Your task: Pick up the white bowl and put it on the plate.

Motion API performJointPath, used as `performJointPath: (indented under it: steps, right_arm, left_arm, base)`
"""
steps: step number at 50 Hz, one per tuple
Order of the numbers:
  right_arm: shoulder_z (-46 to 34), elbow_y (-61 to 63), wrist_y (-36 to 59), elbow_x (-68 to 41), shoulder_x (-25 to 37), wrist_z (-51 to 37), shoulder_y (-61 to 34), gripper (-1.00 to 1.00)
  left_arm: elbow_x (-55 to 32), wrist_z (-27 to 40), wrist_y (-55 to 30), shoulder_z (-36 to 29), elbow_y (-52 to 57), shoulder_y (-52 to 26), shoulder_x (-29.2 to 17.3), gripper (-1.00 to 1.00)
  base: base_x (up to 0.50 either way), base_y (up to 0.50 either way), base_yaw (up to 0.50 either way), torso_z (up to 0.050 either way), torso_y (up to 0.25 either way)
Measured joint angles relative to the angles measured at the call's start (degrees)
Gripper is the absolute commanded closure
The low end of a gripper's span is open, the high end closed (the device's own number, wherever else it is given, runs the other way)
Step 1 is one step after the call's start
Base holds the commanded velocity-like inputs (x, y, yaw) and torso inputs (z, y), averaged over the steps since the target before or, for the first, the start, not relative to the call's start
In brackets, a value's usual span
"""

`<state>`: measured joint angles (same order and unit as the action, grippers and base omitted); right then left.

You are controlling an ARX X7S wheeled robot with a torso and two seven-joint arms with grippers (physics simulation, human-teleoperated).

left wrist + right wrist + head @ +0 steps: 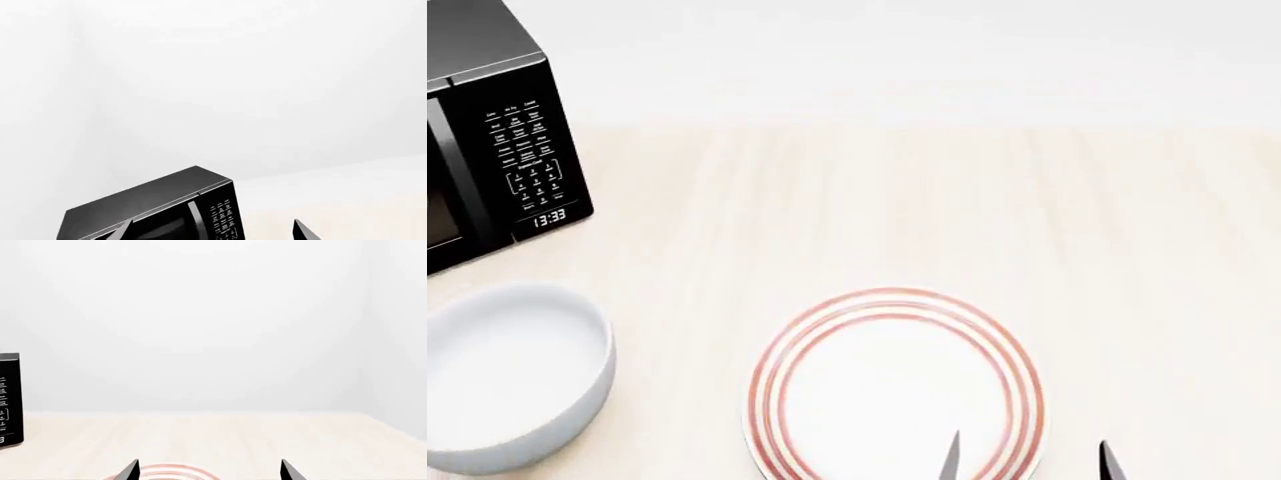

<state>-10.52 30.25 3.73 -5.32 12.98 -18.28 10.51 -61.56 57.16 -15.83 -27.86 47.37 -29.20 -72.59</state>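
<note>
White bowl (510, 375) sits beside plate (894, 385), microwave (501, 130) behind; right fingers (952, 462) apart, left's unclear.

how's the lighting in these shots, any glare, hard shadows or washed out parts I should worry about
Head view: flat, even light, only soft shading under the white bowl and plate; the table fades pale toward the wall. Left wrist view: mostly blank white wall, microwave crisp against it. Right wrist view: also washed-out white wall, no glare, no hard shadows.
</note>
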Motion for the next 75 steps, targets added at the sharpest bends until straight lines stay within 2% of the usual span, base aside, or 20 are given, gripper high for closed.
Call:
performJointPath:
  steps: [7, 22, 40, 58, 75]
  right_arm:
    - [-0.33, -0.17, -0.01, -0.14, 0.13, -0.15, -0.06, -1.00]
    - [-0.86, -0.47, -0.07, -0.45, 0.44, -0.52, -0.18, -1.00]
    - [-1.42, -0.79, -0.25, -0.80, 0.96, -1.15, -0.38, -1.00]
    - [-2.12, -0.94, -0.33, -1.23, 1.66, -1.95, -0.63, -1.00]
    - [-2.64, -1.29, -0.47, -1.75, 2.24, -2.62, -1.00, -1.00]
  left_arm:
    - [-4.97, -1.70, -1.47, 0.71, -3.66, -2.80, -1.51, -1.00]
    - [-13.83, -4.79, -9.70, 0.93, -12.11, -11.94, 1.05, -1.00]
    - [-23.47, -7.38, -11.73, 1.47, -24.89, -13.46, 4.24, -1.00]
    - [-28.00, -9.32, -11.42, 1.87, -34.12, -12.59, 6.21, -1.00]
    - [-26.65, -13.73, -12.16, 0.24, -42.50, -13.59, 9.53, -1.00]
  base:
    - [0.00, 0.00, 0.00, 0.000, 0.000]
    - [0.00, 0.00, 0.00, 0.000, 0.000]
    - [0.00, 0.00, 0.00, 0.000, 0.000]
    - [0.00, 0.00, 0.00, 0.000, 0.000]
    - [0.00, 0.00, 0.00, 0.000, 0.000]
